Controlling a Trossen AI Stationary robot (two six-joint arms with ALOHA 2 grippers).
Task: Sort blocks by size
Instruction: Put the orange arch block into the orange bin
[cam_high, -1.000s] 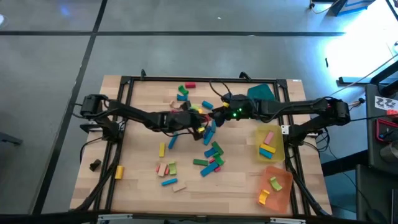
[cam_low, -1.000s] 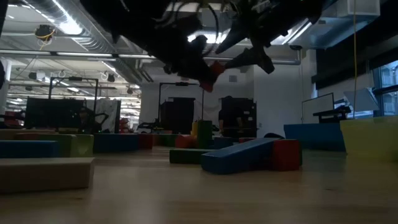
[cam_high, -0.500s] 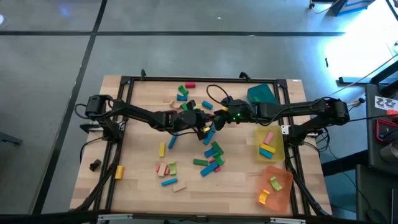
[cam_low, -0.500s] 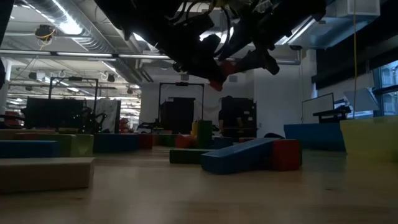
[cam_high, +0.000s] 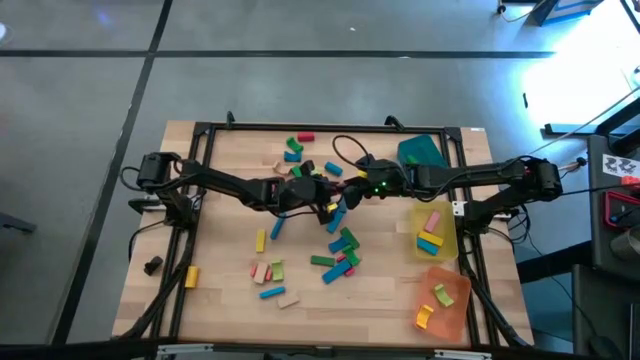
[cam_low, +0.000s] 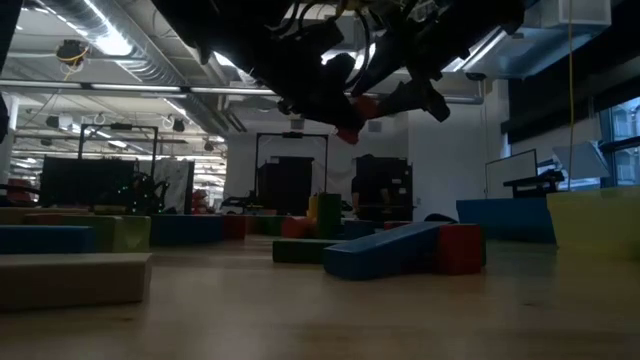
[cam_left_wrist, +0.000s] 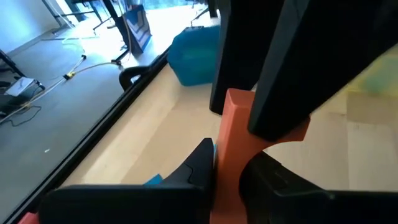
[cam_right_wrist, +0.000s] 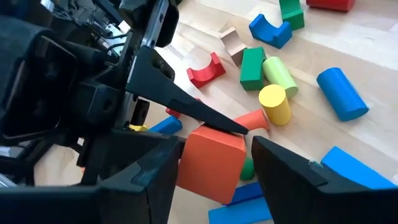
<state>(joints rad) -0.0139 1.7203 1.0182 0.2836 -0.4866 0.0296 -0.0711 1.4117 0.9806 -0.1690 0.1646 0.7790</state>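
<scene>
An orange-red block (cam_low: 362, 104) hangs over the middle of the table, and my left gripper (cam_left_wrist: 227, 163) is shut on it. My right gripper (cam_right_wrist: 214, 149) comes from the table's right and is open. Its fingers (cam_right_wrist: 292, 177) stand on either side of the same block (cam_right_wrist: 211, 158), and whether they touch it I cannot tell. The two grippers meet at the table's middle (cam_high: 335, 192). Many other blocks (cam_high: 338, 250) lie loose on the table below them. My left gripper pinches the orange-red block's near end (cam_left_wrist: 225, 183) between its two fingers. It comes from the table's left, slanting a little downward. The block sticks out past the fingertips and is lifted clear of the table.
A teal tray (cam_high: 420, 150) stands at the far right. A yellow tray (cam_high: 447, 240) holds pink and blue pieces. An orange tray (cam_high: 455, 285) holds yellow and green ones. A dark lump (cam_high: 152, 265) lies near the left edge. Cables run over the far middle.
My left gripper has barely moved the orange-red block, which is between the fingers of my right gripper. It has stayed there for the last half second.
</scene>
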